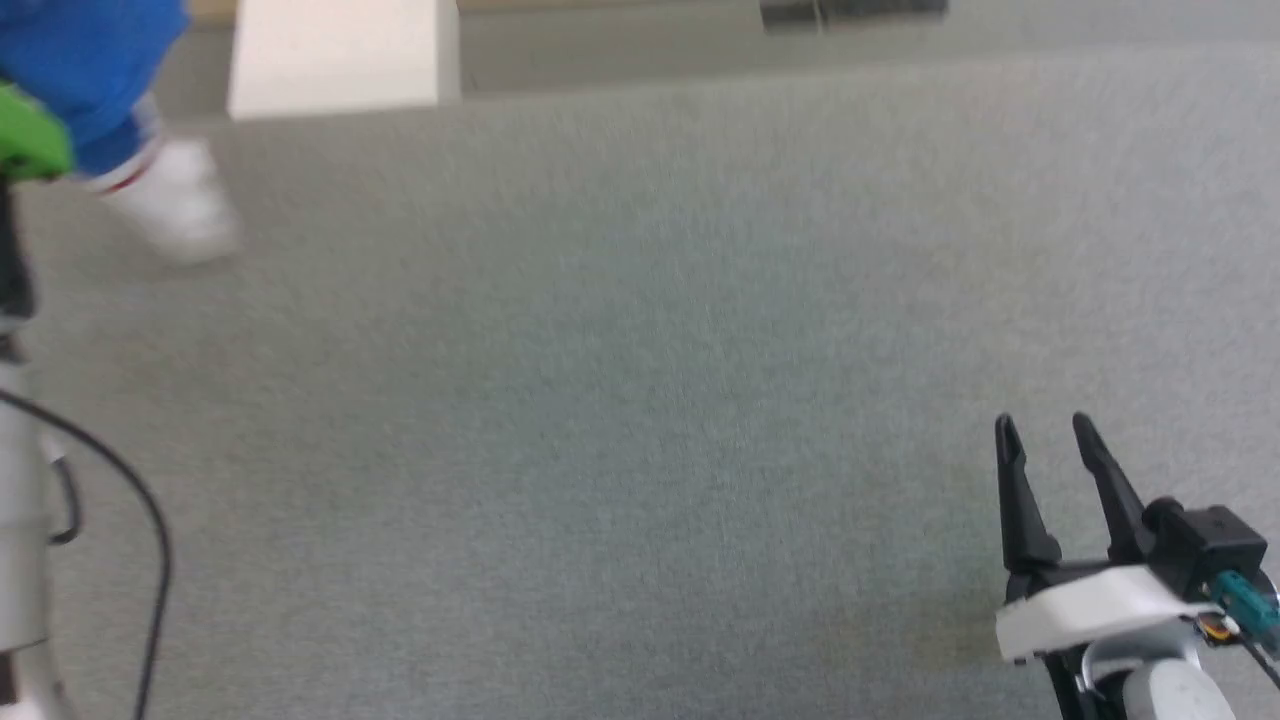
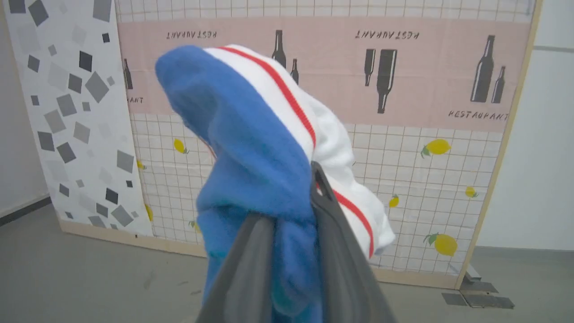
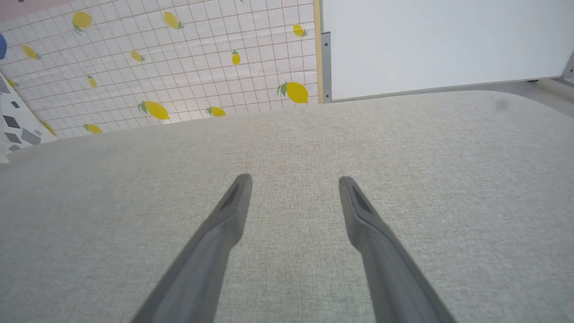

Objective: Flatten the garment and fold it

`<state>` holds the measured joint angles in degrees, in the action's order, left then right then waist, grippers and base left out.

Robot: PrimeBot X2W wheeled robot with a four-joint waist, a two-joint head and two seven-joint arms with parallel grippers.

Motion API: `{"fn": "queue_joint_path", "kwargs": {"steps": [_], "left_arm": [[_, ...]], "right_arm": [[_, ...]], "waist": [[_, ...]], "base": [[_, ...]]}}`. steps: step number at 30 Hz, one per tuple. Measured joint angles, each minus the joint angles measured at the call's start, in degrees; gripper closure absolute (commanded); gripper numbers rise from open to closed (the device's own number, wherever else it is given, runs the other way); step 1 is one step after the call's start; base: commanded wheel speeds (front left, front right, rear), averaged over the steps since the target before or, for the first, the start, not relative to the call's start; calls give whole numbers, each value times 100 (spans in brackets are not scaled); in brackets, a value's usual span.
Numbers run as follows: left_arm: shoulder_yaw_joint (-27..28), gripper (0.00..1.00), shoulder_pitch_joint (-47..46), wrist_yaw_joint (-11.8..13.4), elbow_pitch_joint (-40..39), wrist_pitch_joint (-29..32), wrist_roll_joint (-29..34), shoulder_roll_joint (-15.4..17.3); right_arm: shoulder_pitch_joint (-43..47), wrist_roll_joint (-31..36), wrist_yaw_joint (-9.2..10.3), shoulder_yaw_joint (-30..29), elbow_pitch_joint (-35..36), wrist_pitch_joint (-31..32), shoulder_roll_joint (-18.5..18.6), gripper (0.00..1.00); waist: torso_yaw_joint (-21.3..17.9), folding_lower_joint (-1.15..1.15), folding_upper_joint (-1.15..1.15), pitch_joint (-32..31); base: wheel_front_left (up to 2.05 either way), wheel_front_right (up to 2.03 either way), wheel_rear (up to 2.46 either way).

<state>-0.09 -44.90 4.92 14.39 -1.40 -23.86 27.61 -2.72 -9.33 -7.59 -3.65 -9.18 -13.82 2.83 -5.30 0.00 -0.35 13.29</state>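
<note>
The left gripper (image 2: 291, 202) was pinching the jersey (image 2: 251, 148). In the left wrist view its two dark fingers (image 2: 341, 251) stood close together with a thick wad of blue cloth squeezed between them. More of the jersey bulged up over the fingertips. White trim with a thin red stripe (image 2: 291, 98) ran across the top of the bunch and down the right finger's side. Behind it stood a wall panel (image 2: 448, 179) printed with lemons and bottles.

In the head view the jersey (image 1: 90, 70) sat in the far upper left corner, blurred, beside a green part of the left arm (image 1: 30, 135). A white end (image 1: 170, 200) drooped toward the grey surface (image 1: 640, 400); the blur hid whether it touched.

The right gripper (image 1: 1050, 435) was at the lower right, well apart from the jersey. Its fingers were spread wide with nothing between them. In the right wrist view that gripper (image 3: 293, 184) hung over the bare grey surface (image 3: 287, 134), and both fingers (image 3: 215, 233) were clear of the cloth covering.
</note>
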Motion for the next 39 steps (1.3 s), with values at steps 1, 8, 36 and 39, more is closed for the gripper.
{"fn": "queue_joint_path", "kwargs": {"steps": [1, 8, 36, 39], "left_arm": [[-111, 100, -79, -81, 4, -75, 12, -71], [-849, 100, -279, -552, -43, -308, -52, -823], [-3804, 100, 1159, -558, 2846, 2862, -935, -2464], [-3775, 0, 1107, -536, 2849, 2951, -993, -2465]], "right_arm": [[54, 19, 0, -14, 19, 29, 1, 0], [274, 69, 0, -8, 166, 214, 1, 0], [417, 15, 1, 127, 523, 416, 5, 0], [413, 9, 1, 102, 466, 370, 5, 0]], "waist": [[18, 0, 0, -137], [17, 0, 0, -905], [-1552, 0, 0, -856], [-1531, 0, 0, -788]], "base": [[0, 0, 0], [0, 0, 0], [0, 0, 0], [0, 0, 0]]}}
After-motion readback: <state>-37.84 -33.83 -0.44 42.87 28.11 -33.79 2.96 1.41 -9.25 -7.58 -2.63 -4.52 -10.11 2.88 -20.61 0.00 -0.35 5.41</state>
